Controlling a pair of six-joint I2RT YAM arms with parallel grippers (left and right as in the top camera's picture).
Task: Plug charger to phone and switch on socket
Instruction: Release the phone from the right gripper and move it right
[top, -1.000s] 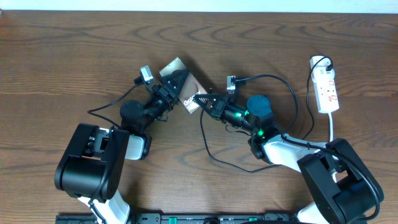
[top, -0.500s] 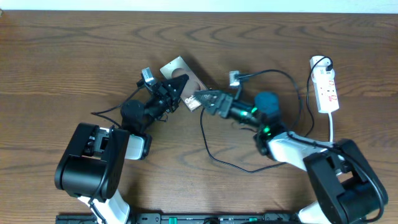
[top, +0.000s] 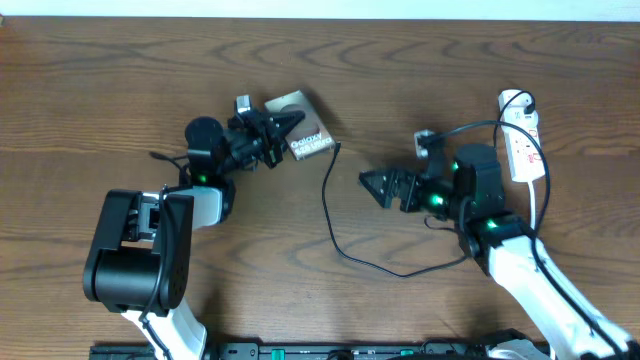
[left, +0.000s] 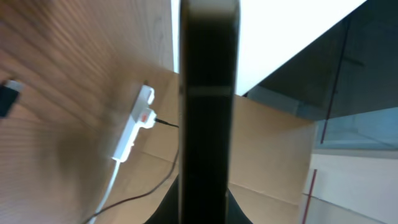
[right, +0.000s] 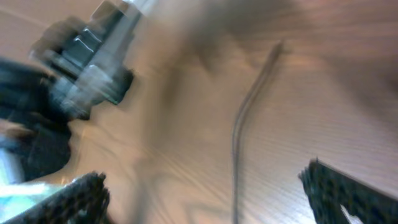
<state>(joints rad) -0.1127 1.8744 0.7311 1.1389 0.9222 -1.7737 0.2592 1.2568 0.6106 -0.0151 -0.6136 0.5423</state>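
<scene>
**Wood-grain table (top: 120, 70) below a pale wall; both my grippers over it.**
My left gripper (top: 283, 132) is clamped on the phone (top: 312, 138), which runs edge-on between its fingers. My right gripper (top: 373, 186) is spread wide and empty, with the socket (top: 526, 142) behind it. The charger (top: 330, 215) loops in front of it, tip just beside the phone; I cannot tell whether it is seated.

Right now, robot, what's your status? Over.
Left claw shut on phone. Right claw open, empty. Charger tip at phone's end, connection unclear. Plug already in socket.
</scene>
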